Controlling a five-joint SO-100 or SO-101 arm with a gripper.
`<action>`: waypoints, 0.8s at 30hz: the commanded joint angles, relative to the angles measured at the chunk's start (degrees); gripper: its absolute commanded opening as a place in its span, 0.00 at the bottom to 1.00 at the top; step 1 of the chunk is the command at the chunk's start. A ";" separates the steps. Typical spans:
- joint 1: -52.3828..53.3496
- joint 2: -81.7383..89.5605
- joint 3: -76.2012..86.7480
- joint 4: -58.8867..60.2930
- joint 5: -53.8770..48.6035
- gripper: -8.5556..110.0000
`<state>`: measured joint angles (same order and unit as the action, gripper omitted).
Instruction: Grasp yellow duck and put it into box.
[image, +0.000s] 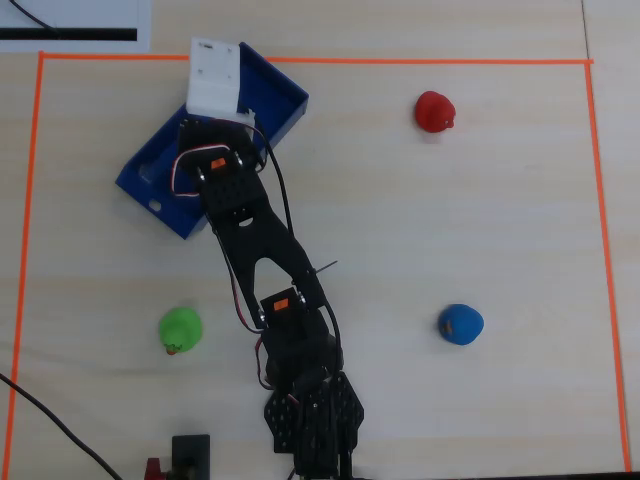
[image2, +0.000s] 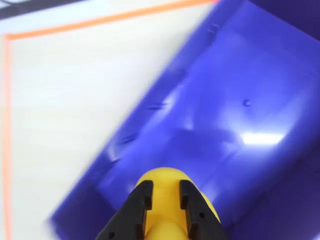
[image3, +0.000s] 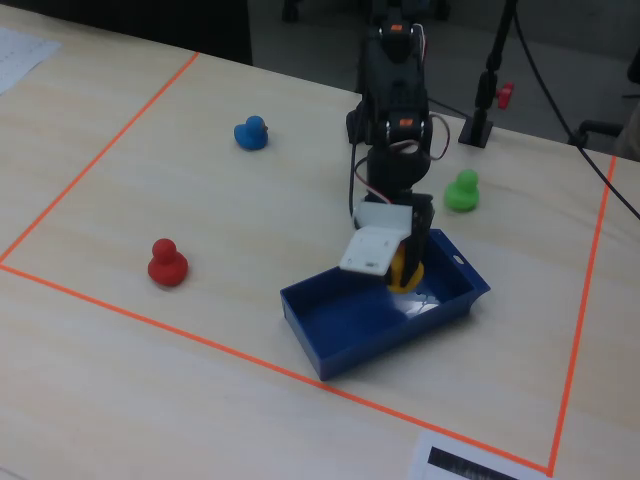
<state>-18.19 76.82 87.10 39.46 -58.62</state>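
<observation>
The yellow duck (image2: 164, 200) is held between my black gripper's (image2: 165, 192) two fingers, just above the floor of the blue box (image2: 235, 115). In the fixed view the duck (image3: 400, 275) shows under the white wrist block, over the box's (image3: 340, 330) right half. In the overhead view the arm covers the duck; the box (image: 150, 180) lies tilted at the upper left of the marked area.
A red duck (image: 436, 111), a blue duck (image: 460, 324) and a green duck (image: 181, 330) stand on the wooden table inside an orange tape border (image: 300, 60). The arm's base (image: 310, 420) is at the bottom edge.
</observation>
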 joint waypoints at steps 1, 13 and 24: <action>2.37 0.70 2.64 -5.80 -0.70 0.14; 9.76 10.46 15.56 -25.75 -8.96 0.28; 20.39 54.49 37.71 -5.98 -10.28 0.07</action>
<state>0.79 108.98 111.53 18.98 -64.95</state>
